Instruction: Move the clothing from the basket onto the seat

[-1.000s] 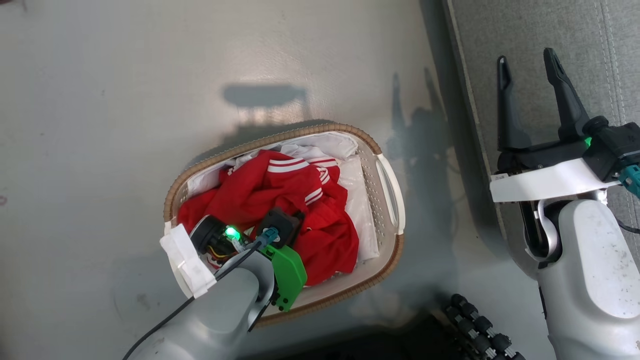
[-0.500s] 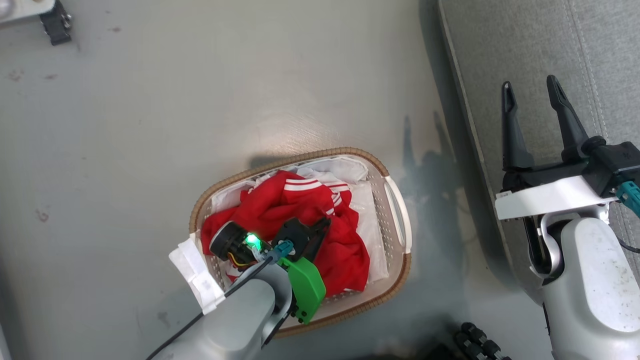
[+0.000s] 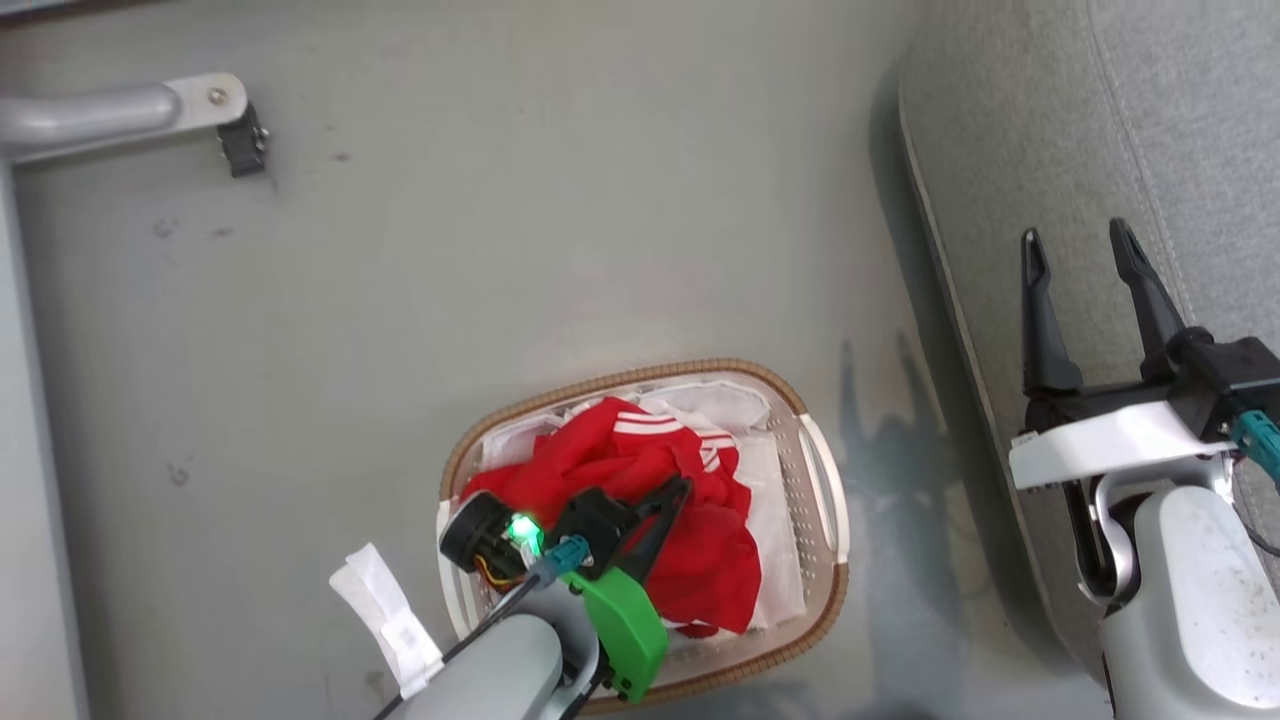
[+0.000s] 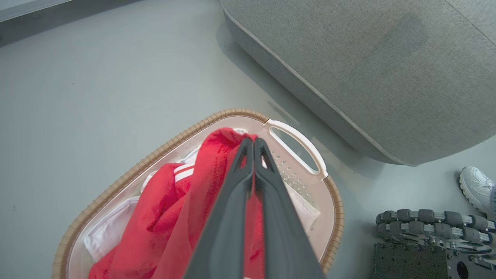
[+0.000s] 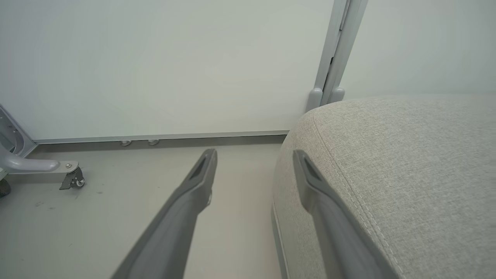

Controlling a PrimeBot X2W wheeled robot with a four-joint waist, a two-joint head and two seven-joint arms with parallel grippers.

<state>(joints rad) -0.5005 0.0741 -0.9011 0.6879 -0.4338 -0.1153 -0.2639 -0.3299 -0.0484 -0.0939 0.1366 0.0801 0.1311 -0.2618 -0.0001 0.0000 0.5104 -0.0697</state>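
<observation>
The oval basket stands on the floor, left of the big grey seat. Red clothing with white stripes lies bunched on its white lining. My left gripper hangs over the pile, shut on a fold of it. In the left wrist view the closed fingertips pinch the clothing, which is drawn up into a ridge above the basket, with the seat beyond. My right gripper hovers open over the seat's left edge, its fingers straddling that edge with nothing between them.
A grey metal leg with a caster reaches in at the far left, by the wall. In the left wrist view my wheeled base sits right of the basket, and a person's white shoe is beyond it. Bare grey floor surrounds the basket.
The head camera has risen and tilted, so the basket looks smaller and lower. My left gripper has lifted out of the pile, pulling red fabric up with it. The right gripper stays open.
</observation>
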